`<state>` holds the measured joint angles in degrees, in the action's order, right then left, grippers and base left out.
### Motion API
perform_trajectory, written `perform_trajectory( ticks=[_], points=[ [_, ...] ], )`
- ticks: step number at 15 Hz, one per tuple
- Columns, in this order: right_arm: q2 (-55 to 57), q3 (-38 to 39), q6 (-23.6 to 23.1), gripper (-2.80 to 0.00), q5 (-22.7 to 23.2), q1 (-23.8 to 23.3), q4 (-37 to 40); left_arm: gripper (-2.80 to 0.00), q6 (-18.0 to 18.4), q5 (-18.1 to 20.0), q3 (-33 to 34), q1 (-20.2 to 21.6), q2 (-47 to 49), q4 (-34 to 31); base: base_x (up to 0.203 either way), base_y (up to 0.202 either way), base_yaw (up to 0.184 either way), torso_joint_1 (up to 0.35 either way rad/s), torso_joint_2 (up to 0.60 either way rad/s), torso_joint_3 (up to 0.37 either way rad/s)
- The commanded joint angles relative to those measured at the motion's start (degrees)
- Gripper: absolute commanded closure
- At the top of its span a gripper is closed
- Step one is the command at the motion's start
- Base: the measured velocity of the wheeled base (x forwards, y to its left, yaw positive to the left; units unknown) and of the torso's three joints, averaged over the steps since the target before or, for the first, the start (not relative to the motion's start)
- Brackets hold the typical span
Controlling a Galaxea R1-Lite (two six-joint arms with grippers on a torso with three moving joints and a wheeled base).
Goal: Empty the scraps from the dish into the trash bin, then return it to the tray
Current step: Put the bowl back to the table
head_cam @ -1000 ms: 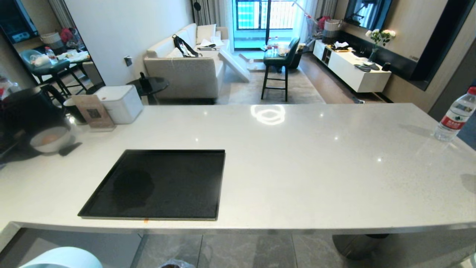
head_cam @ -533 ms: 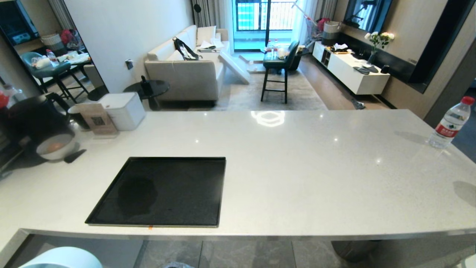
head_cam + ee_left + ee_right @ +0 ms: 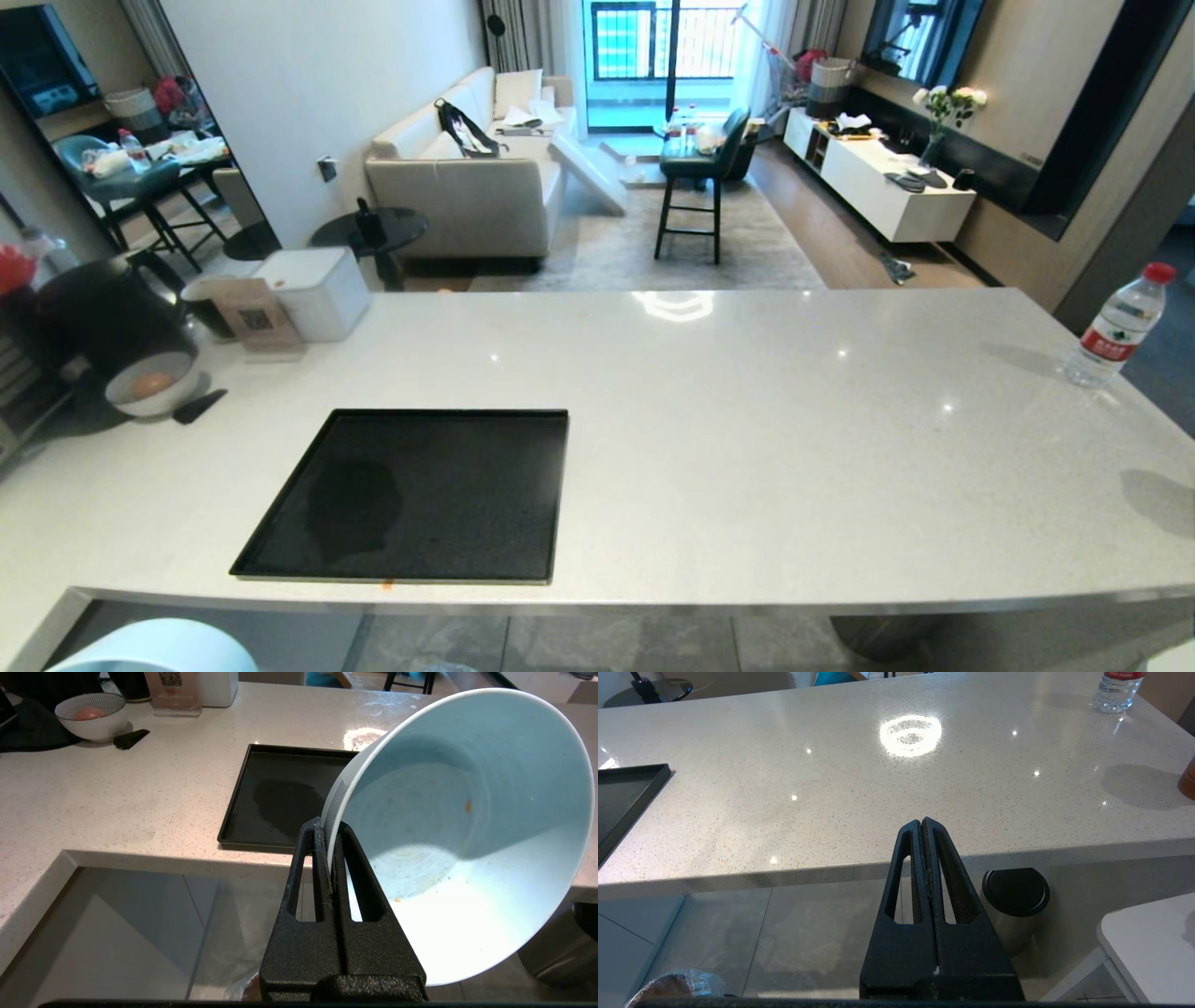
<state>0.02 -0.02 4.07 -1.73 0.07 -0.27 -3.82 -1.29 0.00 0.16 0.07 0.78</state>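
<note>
Your dish (image 3: 462, 826) looks emptied: only a few specks cling inside, no scraps visible, so the tipping seems done and the return to the tray (image 3: 420, 495) is left. The left gripper (image 3: 332, 833) pinches the dish's rim, tilted, at the right of the left wrist view. The head view shows only a pale sliver of it, lower left. The right gripper (image 3: 922, 823) is closed on nothing; its view catches the black-lidded bin, just right of the fingers.
</note>
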Motion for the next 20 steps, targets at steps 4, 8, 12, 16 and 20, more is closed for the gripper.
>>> perform_trajectory(
  ticks=[4,8,12,16,20],
  points=[
    [0.0,0.0,0.0,0.0,0.0,0.0,0.0,0.0,0.0,0.0,0.0,0.0,0.0,0.0,0.0,0.0,0.0,0.008,-0.02,-0.008],
    [0.0,0.0,0.0,0.0,0.0,0.0,0.0,0.0,0.0,0.0,0.0,0.0,0.0,0.0,0.0,0.0,0.0,0.0,0.0,0.0],
    [0.0,-0.1,0.0,0.0,0.0,0.0,0.0,0.0,0.0,0.0,0.0,0.0,0.0,0.0,0.0,0.0,0.0,0.0,0.0,0.0],
    [0.0,0.0,0.0,0.0,0.0,0.0,0.0,0.0,0.0,0.0,0.0,0.0,0.0,0.0,0.0,0.0,0.0,0.0,0.0,0.0],
    [0.0,0.0,0.0,0.0,0.0,0.0,0.0,0.0,0.0,0.0,0.0,0.0,0.0,0.1,0.0,0.0,0.0,0.0,0.0,0.0]
  ],
)
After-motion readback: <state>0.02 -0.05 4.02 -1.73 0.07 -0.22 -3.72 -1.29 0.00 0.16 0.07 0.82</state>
